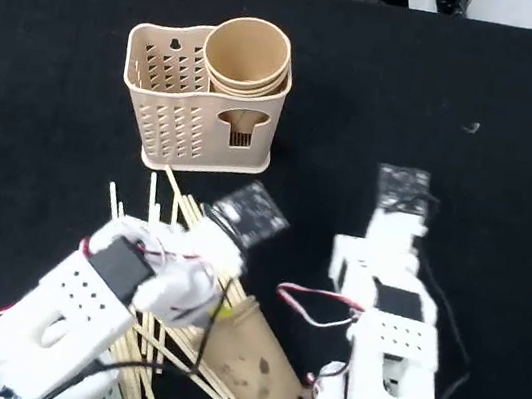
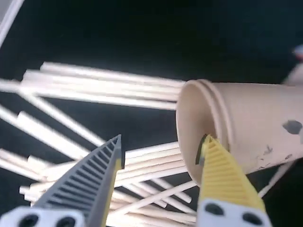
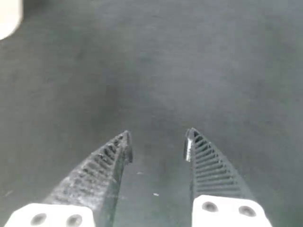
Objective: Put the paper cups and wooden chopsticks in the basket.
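At lower centre of the high view, one paper cup (image 1: 247,353) lies on its side across scattered wooden chopsticks (image 1: 172,347) on the black counter (image 1: 416,82). Left end effector (image 2: 161,142): released, jaws spread, yellow finger at the cup's rim. Right end effector (image 3: 157,137): released, jaws apart above the counter. Upper left, the basket (image 1: 174,109) holds stacked paper cups (image 1: 248,55).

Overhead camera looks down on the whole table (image 1: 58,45); wrist cameras sit close, the left sharing its chopsticks (image 2: 104,87) and cup (image 2: 255,118)
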